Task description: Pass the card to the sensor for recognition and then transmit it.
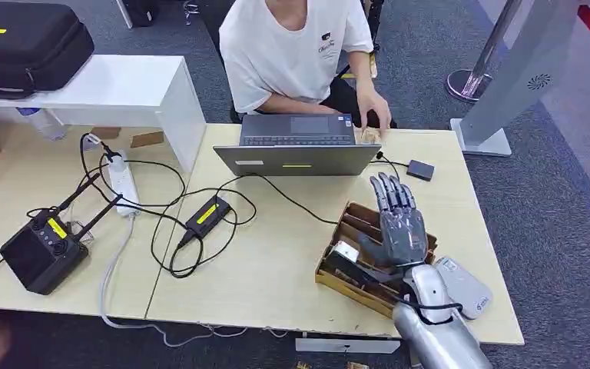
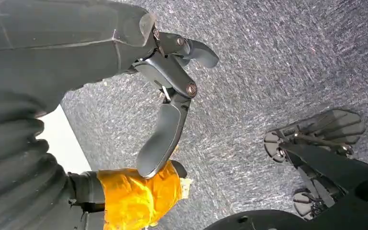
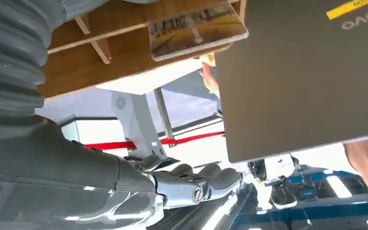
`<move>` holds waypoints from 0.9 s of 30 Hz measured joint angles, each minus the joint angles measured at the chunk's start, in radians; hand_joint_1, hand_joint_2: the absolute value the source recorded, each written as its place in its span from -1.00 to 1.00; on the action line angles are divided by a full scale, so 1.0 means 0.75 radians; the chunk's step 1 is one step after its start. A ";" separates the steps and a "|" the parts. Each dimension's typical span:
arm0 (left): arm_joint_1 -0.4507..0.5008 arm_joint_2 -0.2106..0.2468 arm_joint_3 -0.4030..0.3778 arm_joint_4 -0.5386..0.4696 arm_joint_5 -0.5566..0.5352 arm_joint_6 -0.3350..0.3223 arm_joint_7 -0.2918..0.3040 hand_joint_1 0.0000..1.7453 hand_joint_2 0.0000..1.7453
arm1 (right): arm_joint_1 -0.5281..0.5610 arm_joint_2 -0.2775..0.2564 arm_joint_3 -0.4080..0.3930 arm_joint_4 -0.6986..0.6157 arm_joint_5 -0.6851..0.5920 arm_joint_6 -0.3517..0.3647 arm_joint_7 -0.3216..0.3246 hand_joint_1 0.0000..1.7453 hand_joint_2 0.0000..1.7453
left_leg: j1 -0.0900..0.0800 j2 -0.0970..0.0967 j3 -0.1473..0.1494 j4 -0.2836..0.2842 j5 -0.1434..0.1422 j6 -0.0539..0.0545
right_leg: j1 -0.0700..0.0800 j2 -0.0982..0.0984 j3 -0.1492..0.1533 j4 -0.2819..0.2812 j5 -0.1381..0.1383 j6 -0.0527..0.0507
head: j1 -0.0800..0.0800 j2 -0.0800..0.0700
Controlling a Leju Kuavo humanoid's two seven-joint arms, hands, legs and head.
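A wooden divided tray point(image 1: 351, 223) stands near the table's front right. A printed card point(image 3: 196, 26) lies in it, seen in the right wrist view. My right hand point(image 1: 396, 223) hovers over the tray with its fingers point(image 3: 191, 184) stretched out straight toward the laptop, and they hold nothing. A small black box point(image 1: 420, 170) on a cable lies on the table beyond the tray, right of the laptop. My left hand point(image 2: 167, 105) hangs over grey carpet with its fingers apart and nothing in them.
A person sits behind the open laptop point(image 1: 298, 150), one hand point(image 1: 372, 115) by its right corner. A grey-white device point(image 1: 465, 286) lies right of the tray. Cables, a power strip point(image 1: 123, 183), a black adapter point(image 1: 207, 215) and a radio unit point(image 1: 44, 250) cover the table's left half.
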 joint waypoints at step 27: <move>0.000 0.000 0.000 0.000 0.002 -0.004 0.002 -1.00 1.00 | -0.001 0.001 0.039 -0.006 -0.017 0.004 0.017 -1.00 1.00 | 0.000 0.000 0.000 0.000 0.000 0.000 | 0.000 0.000 0.000 0.000 0.000 0.000 | -0.001 0.000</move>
